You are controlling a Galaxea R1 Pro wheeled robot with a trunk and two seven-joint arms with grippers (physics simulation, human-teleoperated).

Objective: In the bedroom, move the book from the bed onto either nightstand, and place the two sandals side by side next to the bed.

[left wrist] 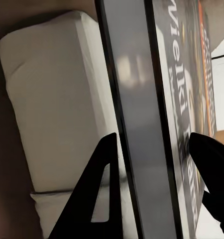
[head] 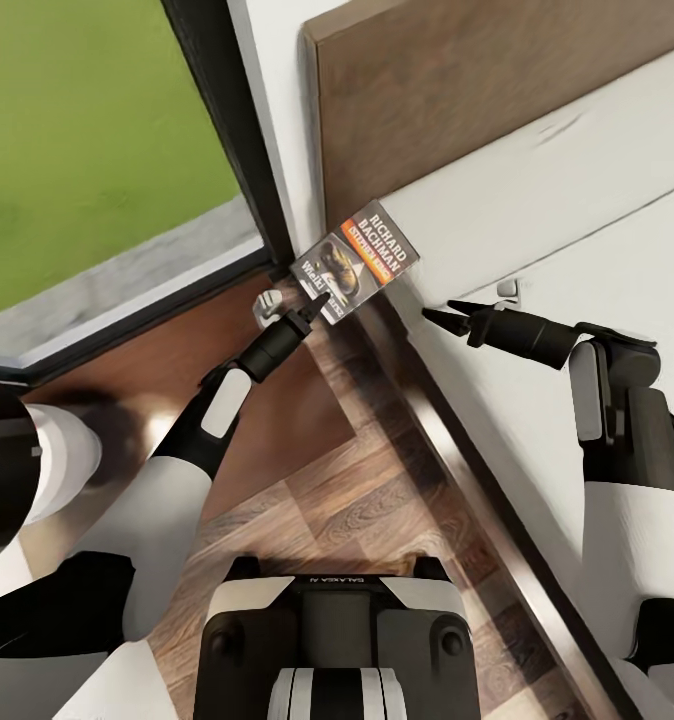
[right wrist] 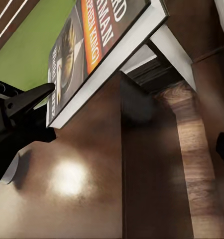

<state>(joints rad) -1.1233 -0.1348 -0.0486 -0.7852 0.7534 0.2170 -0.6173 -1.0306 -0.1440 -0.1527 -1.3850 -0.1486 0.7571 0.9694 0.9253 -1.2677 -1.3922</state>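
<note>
The left arm is stretched forward and up from the shoulder, its dark forearm angled toward the corner by the window. At its end the left gripper (head: 315, 303) is clamped on the book (head: 356, 261), the near lower edge of the cover pinched between the fingers. In the left wrist view, the two dark fingers (left wrist: 99, 189) are seen on either side of the book's edge (left wrist: 142, 124), closed against it.

The book is held in the air, tilted, cover facing up, orange band and white lettering readable. It is carried above the gap between the nightstand (head: 177, 370) and the bed (head: 577, 230), just in front of the headboard (head: 457, 100). In the right wrist view, the book (right wrist: 99, 45) is seen from the side and a little above, over the glossy brown nightstand top (right wrist: 67, 189).

The right arm is bent at the elbow over the light-grey mattress, forearm pointed toward the book. The right gripper (head: 445, 313) is held with its fingers apart, nothing between them, well short of the book.
</note>
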